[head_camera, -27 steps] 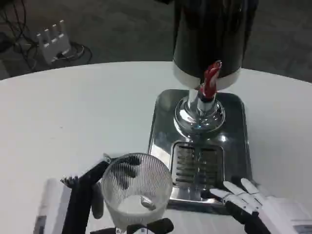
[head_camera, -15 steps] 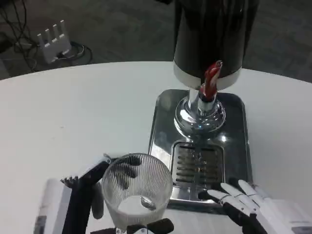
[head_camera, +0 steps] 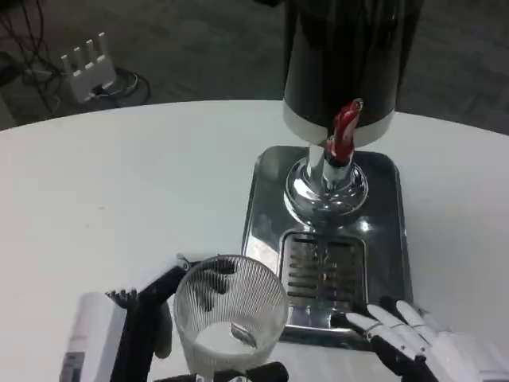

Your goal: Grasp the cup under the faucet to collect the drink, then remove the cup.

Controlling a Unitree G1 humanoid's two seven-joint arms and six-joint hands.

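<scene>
A clear ribbed plastic cup is gripped by my left hand at the bottom of the head view, left of the steel drip tray. Its fingers wrap both sides of the cup. The black drink dispenser stands at the tray's back, with a red-handled faucet over the slotted grate. My right hand lies at the tray's near right corner, fingers spread and holding nothing.
The white round table stretches left and behind. Beyond its far edge, a white router and cables lie on the dark floor.
The cup and my left hand have barely moved. My right hand has stayed about where it was.
</scene>
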